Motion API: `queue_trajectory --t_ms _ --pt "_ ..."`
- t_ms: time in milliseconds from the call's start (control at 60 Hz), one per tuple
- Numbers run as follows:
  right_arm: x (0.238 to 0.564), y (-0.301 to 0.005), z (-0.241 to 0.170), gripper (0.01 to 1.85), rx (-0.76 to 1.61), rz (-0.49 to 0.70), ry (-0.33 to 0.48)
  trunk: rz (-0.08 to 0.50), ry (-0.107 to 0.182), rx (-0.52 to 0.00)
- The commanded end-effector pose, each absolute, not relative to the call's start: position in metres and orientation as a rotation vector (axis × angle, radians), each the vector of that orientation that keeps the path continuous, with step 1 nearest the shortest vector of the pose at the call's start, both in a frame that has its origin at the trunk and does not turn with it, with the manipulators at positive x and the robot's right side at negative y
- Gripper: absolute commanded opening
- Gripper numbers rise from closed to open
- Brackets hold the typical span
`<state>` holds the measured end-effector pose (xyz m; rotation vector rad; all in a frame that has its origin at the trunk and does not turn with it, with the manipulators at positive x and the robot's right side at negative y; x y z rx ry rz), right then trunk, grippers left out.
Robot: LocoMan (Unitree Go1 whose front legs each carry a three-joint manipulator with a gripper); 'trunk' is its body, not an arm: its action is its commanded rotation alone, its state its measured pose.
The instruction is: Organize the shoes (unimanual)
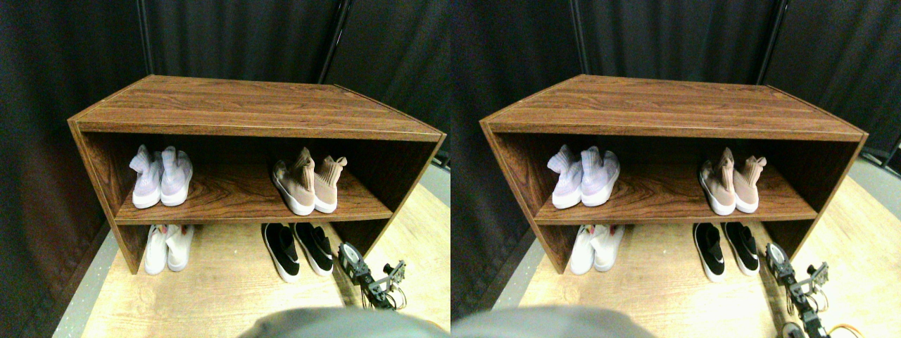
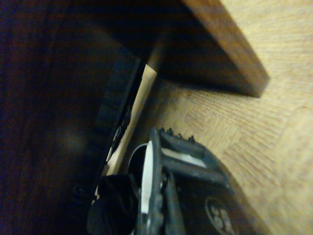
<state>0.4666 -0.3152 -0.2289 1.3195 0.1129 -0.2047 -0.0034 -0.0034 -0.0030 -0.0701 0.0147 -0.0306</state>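
Observation:
Shoes stand in pairs in a wooden shoe rack (image 1: 253, 116). On its shelf a lavender pair (image 1: 160, 177) is at the left and a pinkish-beige knit pair (image 1: 307, 184) at the right. On the floor under the shelf a white pair (image 1: 167, 248) stands at the left and a black pair with white soles (image 1: 299, 250) at the right. My right gripper (image 1: 348, 253) is low at the floor, just right of the right black shoe (image 1: 317, 248), by the rack's right side panel. In the wrist view a black shoe with a white sole edge (image 2: 145, 183) lies close beside the dark jaw frame.
The rack's right side panel (image 2: 225, 49) stands close over the gripper. Light wood floor (image 1: 232, 289) spreads in front of the rack and to its right. Black curtains (image 1: 239, 35) hang behind and at the left.

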Motion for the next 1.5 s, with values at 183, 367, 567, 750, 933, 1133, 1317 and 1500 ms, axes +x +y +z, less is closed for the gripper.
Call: queue_trajectory --t_ms 183,367,567,750,933,1133,1317,1500 --pt "0.490 -0.311 -0.238 0.06 1.299 -0.268 0.118 -0.015 0.028 -0.092" --pt "0.501 -0.310 -0.242 0.06 1.320 -0.307 0.105 -0.009 0.029 -0.096" --pt "0.500 -0.297 -0.240 0.06 1.289 -0.257 0.160 -0.002 0.034 -0.101" --pt "0.493 -0.276 -0.236 0.06 1.275 -0.176 0.222 0.006 0.039 -0.106" --pt "0.490 -0.252 -0.233 0.06 1.308 -0.086 0.252 0.012 0.038 -0.112" --pt "0.495 -0.248 -0.234 0.06 1.334 -0.126 0.237 0.023 0.039 -0.121" --pt "0.496 -0.260 -0.233 0.06 1.266 -0.168 0.185 0.017 0.032 -0.117" --pt "0.485 -0.274 -0.215 0.06 1.221 -0.158 0.129 -0.003 0.028 -0.103"
